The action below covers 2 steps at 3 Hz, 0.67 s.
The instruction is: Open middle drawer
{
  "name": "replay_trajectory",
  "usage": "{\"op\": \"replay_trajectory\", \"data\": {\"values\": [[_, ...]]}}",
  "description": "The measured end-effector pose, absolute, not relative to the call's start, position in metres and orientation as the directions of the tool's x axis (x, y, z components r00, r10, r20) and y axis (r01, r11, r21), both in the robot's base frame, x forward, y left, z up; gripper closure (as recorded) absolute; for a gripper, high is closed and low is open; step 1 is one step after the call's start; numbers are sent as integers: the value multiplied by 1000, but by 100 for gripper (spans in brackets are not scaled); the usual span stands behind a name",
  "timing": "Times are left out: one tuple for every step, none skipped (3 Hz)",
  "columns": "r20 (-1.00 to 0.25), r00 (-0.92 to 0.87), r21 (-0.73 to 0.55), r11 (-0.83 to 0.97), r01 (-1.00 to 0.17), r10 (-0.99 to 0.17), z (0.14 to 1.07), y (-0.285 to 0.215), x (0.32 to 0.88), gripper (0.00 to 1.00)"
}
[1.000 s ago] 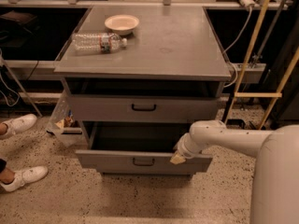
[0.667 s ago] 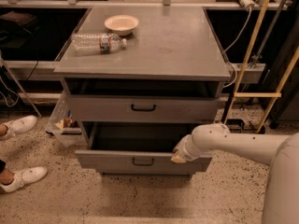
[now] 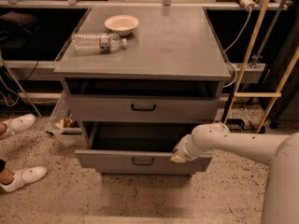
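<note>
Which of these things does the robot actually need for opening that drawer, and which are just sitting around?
Part of the job:
- middle drawer, pulled partly out
- gripper, at the right end of that drawer's front edge

Just lying about:
- bowl and water bottle on the cabinet top
- upper drawer
- white shoes on the floor

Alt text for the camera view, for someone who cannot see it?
The robot's gripper sits at the right end of the front of the pulled-out middle drawer of a grey metal cabinet. On the cabinet top are a plastic water bottle and a small bowl; a person's white sneakers show at left.
</note>
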State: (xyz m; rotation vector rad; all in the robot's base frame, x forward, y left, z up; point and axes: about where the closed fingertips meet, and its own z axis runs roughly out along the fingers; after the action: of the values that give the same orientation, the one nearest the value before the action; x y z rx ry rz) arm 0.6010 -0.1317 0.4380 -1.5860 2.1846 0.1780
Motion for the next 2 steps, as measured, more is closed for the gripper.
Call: {"op": "replay_trajectory", "data": {"values": [[-428, -250, -140, 337, -931, -868, 439, -133, 584, 100], [-437, -252, -140, 343, -929, -863, 440, -132, 570, 100]]}}
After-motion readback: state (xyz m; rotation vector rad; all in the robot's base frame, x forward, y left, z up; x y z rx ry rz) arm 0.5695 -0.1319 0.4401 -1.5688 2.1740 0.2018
